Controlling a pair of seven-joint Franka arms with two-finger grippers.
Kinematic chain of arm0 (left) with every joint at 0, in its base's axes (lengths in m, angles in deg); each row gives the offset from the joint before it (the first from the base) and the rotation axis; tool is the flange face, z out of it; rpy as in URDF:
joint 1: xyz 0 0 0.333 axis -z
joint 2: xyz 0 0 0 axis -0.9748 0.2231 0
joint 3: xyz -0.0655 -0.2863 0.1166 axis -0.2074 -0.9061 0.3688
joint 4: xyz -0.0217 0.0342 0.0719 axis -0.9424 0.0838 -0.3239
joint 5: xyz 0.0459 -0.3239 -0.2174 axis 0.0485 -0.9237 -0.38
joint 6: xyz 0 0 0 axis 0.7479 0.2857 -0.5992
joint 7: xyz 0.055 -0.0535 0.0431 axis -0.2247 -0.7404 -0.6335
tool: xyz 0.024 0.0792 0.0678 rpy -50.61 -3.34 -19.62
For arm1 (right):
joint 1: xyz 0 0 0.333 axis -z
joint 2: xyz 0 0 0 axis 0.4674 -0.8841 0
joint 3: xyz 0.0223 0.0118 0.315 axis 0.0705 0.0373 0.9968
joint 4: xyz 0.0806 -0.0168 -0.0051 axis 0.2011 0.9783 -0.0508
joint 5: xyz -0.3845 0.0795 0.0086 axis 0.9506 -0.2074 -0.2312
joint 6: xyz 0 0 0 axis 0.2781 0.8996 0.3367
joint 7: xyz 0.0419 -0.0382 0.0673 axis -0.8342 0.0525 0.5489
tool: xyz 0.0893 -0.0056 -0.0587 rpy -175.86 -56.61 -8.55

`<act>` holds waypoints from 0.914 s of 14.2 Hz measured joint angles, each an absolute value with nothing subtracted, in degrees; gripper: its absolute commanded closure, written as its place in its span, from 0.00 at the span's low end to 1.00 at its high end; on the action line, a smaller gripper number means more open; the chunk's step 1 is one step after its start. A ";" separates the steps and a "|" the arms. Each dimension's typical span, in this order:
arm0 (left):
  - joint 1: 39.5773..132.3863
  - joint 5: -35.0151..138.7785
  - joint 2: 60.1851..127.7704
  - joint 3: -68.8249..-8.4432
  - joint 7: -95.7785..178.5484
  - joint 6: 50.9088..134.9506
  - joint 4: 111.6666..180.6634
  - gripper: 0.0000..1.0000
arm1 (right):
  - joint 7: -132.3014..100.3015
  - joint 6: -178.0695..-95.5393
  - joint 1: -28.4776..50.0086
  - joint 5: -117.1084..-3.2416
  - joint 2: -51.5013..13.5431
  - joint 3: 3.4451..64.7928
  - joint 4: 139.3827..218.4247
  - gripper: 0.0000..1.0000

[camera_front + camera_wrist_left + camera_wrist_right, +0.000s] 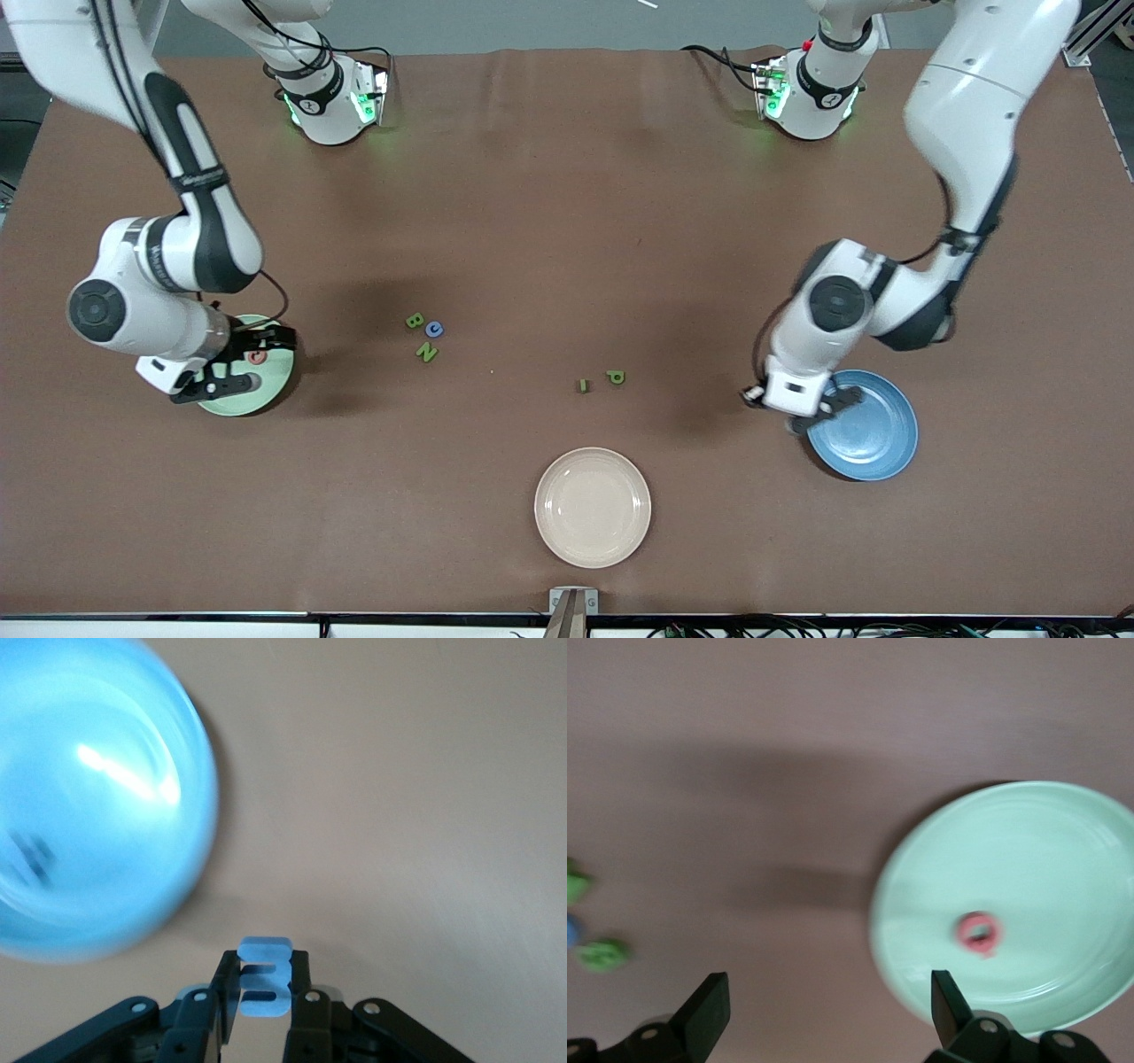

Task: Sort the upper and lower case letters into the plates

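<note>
Both arms at their plates, one letter in hand

Left gripper (264,992) is clamped on a blue letter (264,979) at the blue plate's (877,443) edge; right gripper (824,1010) is spread wide and empty over the mint plate (270,385), pink letter (978,932) on it. Five letters (427,352) sit mid-table. They look light, stiff and thin, so I'd pinch the flat edges.

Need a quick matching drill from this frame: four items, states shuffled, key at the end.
1. left hand
2. right hand
3. small pink toy letter
4. round cream-beige plate

a. lies in the pale mint green plate
b. open, over that plate's rim
c. holds nothing, nearest the front camera
d. shut on a pale blue toy letter, beside the medium blue plate

Pairs: 1-d, 2-b, 3-a, 4-c
</note>
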State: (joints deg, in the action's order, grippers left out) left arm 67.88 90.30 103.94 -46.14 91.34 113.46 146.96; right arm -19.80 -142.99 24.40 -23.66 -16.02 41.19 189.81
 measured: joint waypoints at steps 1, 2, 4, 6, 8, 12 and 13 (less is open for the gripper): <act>65.45 90.31 103.95 -46.13 87.35 113.41 146.05 1.00 | -26.69 -142.89 20.83 -23.75 -15.69 41.35 189.52 0.00; 63.31 90.31 103.95 -46.12 83.53 113.33 145.55 1.00 | -33.54 -143.57 17.59 -23.82 -15.84 41.42 189.47 0.00; 59.75 90.31 104.25 -46.04 77.15 113.14 145.40 0.94 | -45.84 -147.08 13.13 -23.86 -17.35 41.46 189.48 0.00; 57.12 91.59 105.57 -45.98 73.80 113.16 145.40 0.29 | -56.32 -152.55 10.71 -23.89 -20.59 41.45 189.50 0.00; 55.69 95.52 107.44 -45.98 73.34 113.55 145.38 0.00 | -65.10 -158.31 9.09 -23.90 -24.49 41.44 189.46 0.00; 55.72 97.27 108.68 -47.84 74.25 115.00 145.11 0.00 | -74.54 -164.67 5.86 -23.90 -29.91 41.42 189.24 0.11; 55.97 97.27 108.59 -49.66 75.60 114.62 144.97 0.00 | -74.86 -164.72 5.68 -23.90 -30.25 41.39 189.14 0.15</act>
